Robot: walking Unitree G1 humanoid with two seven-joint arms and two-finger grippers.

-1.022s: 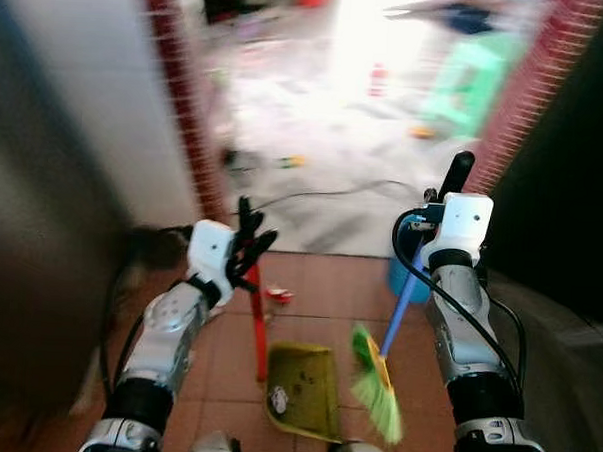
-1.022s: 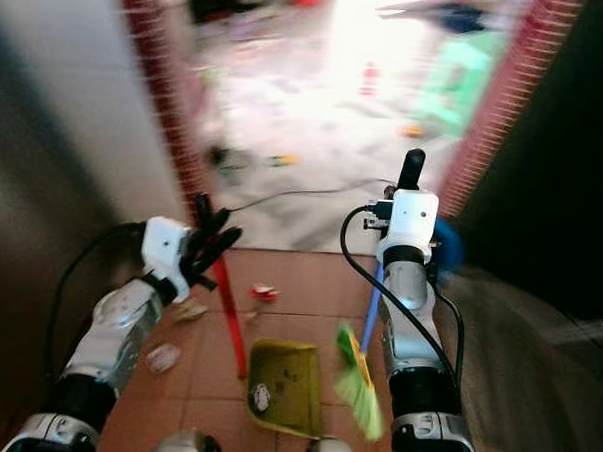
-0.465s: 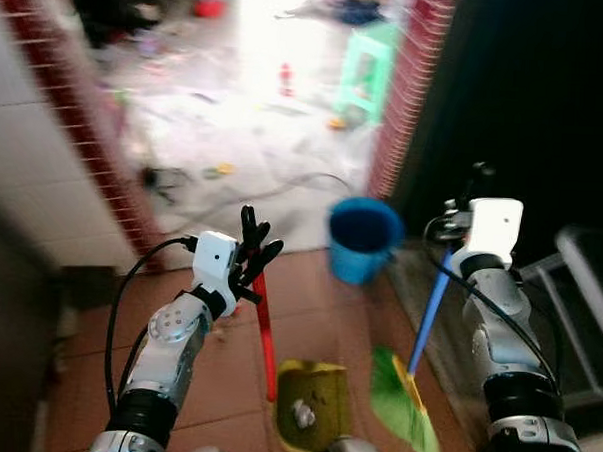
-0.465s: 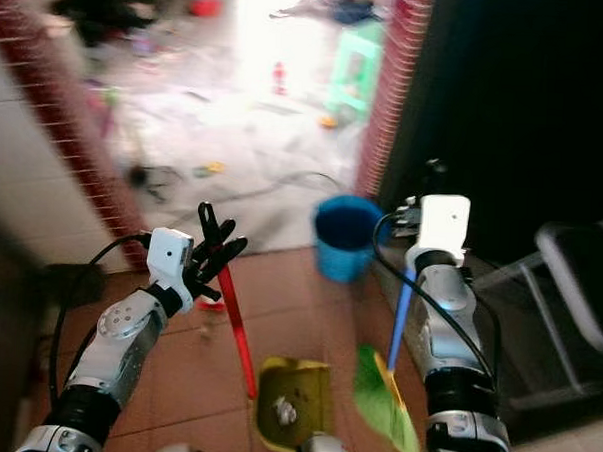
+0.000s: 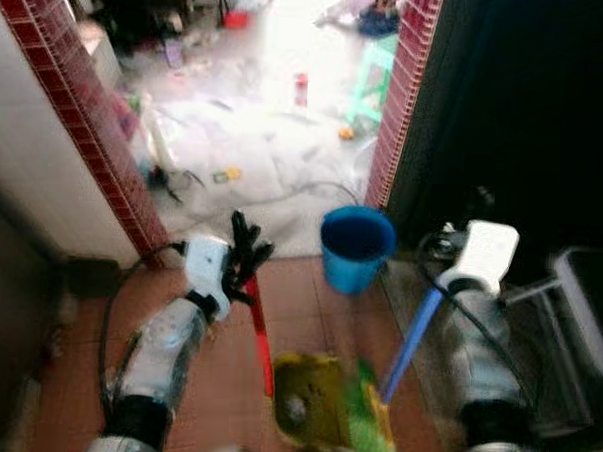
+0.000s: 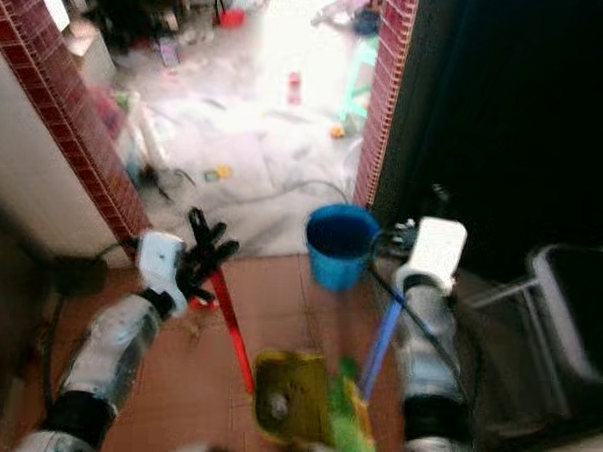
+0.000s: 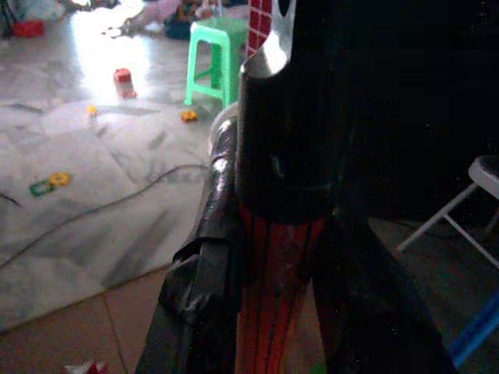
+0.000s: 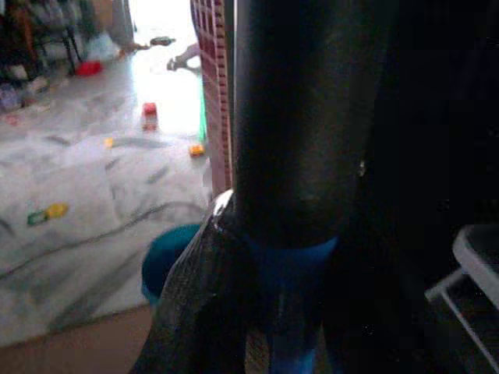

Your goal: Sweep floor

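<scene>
Left gripper clamped round red dustpan handle, yellow dustpan low for catching debris. Right gripper closed on blue broom handle, green bristles beside pan.

Head views motion-blurred: broom bristles below right gripper smeared and cut by bottom edge, scrap in dustpan below left gripper unidentifiable.
</scene>
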